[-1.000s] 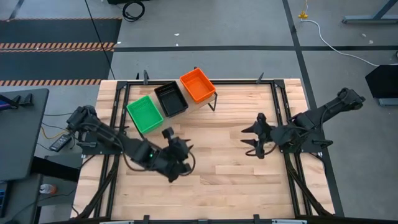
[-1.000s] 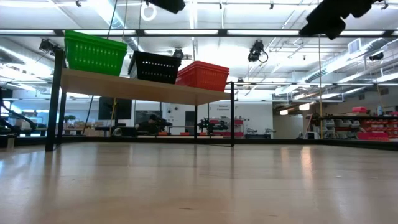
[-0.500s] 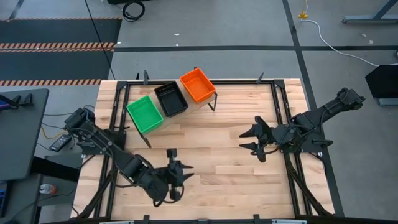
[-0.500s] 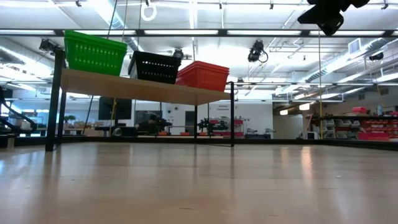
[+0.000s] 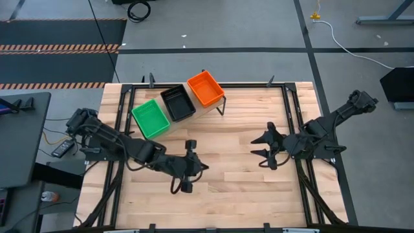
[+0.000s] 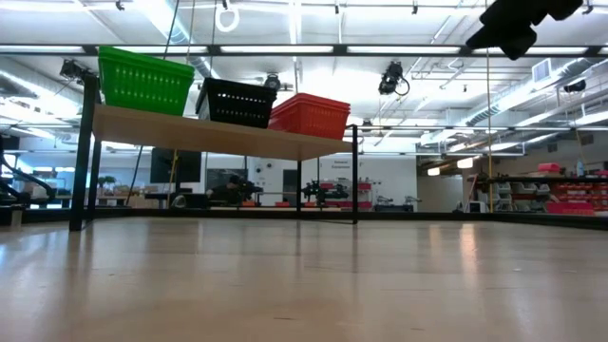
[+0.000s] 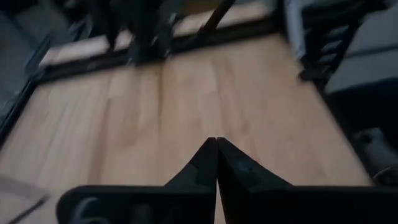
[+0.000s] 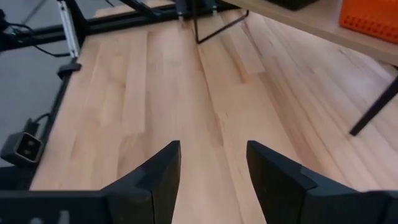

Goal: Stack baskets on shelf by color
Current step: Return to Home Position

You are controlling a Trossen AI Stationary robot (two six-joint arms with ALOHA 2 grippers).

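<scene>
While baskets (image 5: 177, 103) sit shelved well away, left jaws are closed, right jaws open.

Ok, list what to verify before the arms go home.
1. The left tool is empty: ok, shut on nothing, over the table.
2. The right tool is empty: ok, open, nothing between its fingers.
3. Colours are sorted on the shelf: ok, green baskets, black baskets and orange baskets side by side.
4. Three baskets in each pile: cannot tell.
5. Both arms are apart from the shelf: ok.
6. No basket left on the table: ok, none in view.
</scene>
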